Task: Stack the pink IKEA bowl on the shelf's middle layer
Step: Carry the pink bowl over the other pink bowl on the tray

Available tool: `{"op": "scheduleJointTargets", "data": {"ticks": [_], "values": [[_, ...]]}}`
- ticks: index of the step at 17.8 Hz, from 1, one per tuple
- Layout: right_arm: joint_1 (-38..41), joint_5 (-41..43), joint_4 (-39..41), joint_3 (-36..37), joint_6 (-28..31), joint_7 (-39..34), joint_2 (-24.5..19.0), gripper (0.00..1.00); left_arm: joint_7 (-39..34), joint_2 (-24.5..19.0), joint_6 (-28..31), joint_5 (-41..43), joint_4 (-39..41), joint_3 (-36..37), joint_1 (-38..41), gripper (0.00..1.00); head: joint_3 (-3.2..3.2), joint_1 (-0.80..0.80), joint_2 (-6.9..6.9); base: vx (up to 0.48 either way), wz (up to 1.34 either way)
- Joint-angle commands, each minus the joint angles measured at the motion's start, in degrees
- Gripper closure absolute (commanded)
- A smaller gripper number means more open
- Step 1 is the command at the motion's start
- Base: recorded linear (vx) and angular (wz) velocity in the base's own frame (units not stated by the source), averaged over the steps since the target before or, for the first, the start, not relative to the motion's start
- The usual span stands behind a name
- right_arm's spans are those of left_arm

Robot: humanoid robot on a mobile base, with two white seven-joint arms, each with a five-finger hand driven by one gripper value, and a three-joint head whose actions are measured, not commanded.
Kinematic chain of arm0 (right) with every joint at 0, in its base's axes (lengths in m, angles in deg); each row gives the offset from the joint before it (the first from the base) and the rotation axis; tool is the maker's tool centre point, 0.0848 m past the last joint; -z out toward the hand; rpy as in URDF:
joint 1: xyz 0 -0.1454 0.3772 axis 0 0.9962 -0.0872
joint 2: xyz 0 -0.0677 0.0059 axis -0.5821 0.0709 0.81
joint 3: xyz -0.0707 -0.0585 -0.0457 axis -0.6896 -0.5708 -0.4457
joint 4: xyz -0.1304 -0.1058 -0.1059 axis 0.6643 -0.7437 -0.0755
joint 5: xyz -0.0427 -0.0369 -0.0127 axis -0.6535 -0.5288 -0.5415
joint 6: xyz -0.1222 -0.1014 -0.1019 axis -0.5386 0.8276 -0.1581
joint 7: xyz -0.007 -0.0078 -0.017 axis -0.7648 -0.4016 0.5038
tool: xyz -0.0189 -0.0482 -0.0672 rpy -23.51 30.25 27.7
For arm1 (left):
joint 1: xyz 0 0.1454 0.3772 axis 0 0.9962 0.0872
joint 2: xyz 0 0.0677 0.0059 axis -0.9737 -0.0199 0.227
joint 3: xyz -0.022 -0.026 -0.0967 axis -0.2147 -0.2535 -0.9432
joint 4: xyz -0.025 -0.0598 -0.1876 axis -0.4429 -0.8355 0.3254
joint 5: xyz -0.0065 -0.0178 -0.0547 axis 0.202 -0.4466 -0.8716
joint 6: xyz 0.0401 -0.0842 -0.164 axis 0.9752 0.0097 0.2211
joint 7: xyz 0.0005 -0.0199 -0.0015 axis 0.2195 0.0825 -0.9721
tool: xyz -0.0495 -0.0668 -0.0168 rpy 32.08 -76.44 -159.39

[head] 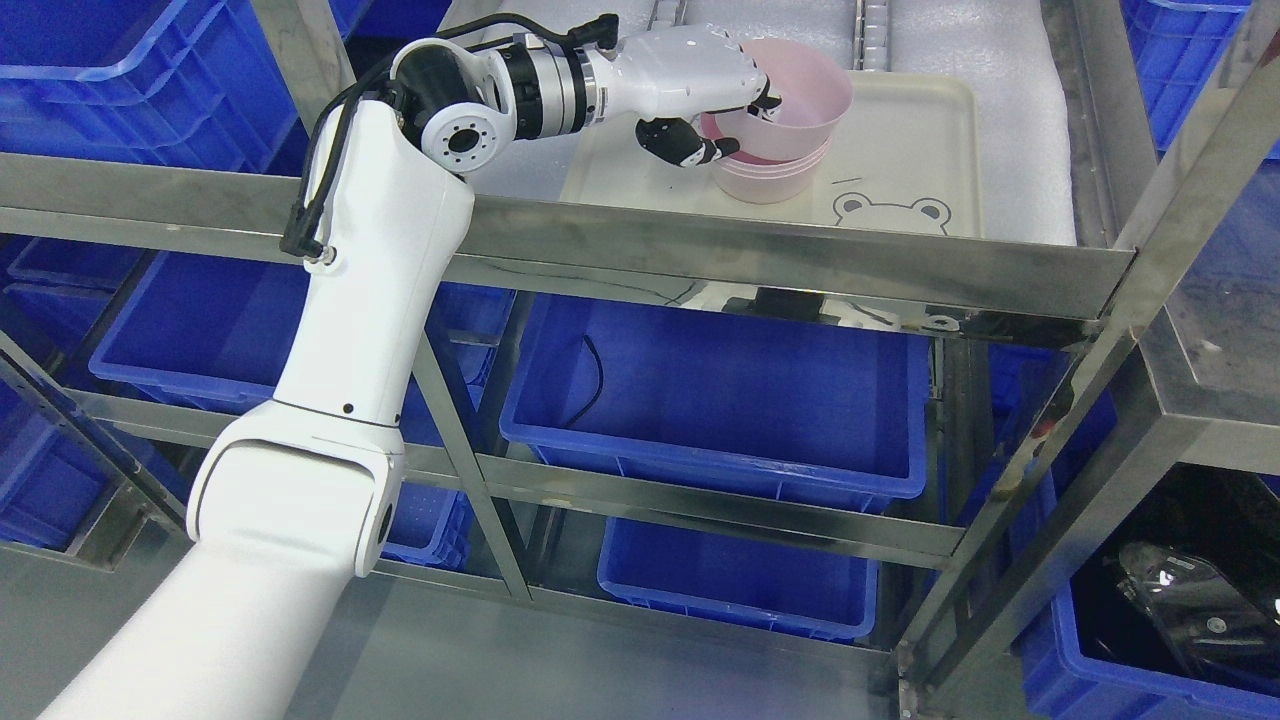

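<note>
A pink bowl (800, 95) sits tilted in the top of a stack of pink bowls (765, 178) on a cream tray (920, 150) with a bear print, on a metal shelf layer. My left hand (715, 105) reaches over the shelf rail and is shut on the top bowl's left rim, fingers inside the bowl and thumb outside below. The right arm is out of view.
The steel shelf rail (780, 255) runs just in front of the tray. White foam padding (1010, 60) lies under the tray. Blue bins (720, 400) fill the lower layers and sides. A steel post (1190, 170) stands at the right.
</note>
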Motion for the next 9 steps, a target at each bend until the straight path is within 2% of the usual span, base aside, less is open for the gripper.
{"op": "scheduleJointTargets", "data": {"ticks": [1,5,6,7,8,9], "values": [[1.3,0.0,1.0,0.0,0.0,0.0,1.0,0.00,0.0,-2.5,0.0,0.7,-1.1,1.5,-0.5,0.96,0.00,0.00,0.00,0.000,0.00],[1.3,0.0,1.0,0.1,0.0,0.0,1.0,0.00,0.0,-2.5,0.0,0.7,-1.2,1.0,-0.6,0.86,0.00,0.00,0.00,0.000,0.00],[1.3,0.1,1.0,0.0,0.0,0.0,1.0,0.00,-0.1,-2.5,0.0,0.7,-1.2,1.0,-0.6,0.80,0.00,0.00,0.00,0.000,0.00],[1.3,0.0,1.0,0.0,0.0,0.0,1.0,0.00,-0.3,-2.2,0.0,0.8,-1.5,1.0,-0.6,0.63,0.00,0.00,0.00,0.000,0.00],[1.3,0.0,1.0,0.0,0.0,0.0,1.0,0.00,-0.7,-2.1,0.0,0.8,-1.6,0.9,-0.6,0.53,0.00,0.00,0.00,0.000,0.00],[1.3,0.0,1.0,0.0,0.0,0.0,1.0,0.00,-0.8,-2.0,0.0,0.8,-1.6,0.9,-0.5,0.48,0.00,0.00,0.00,0.000,0.00]]}}
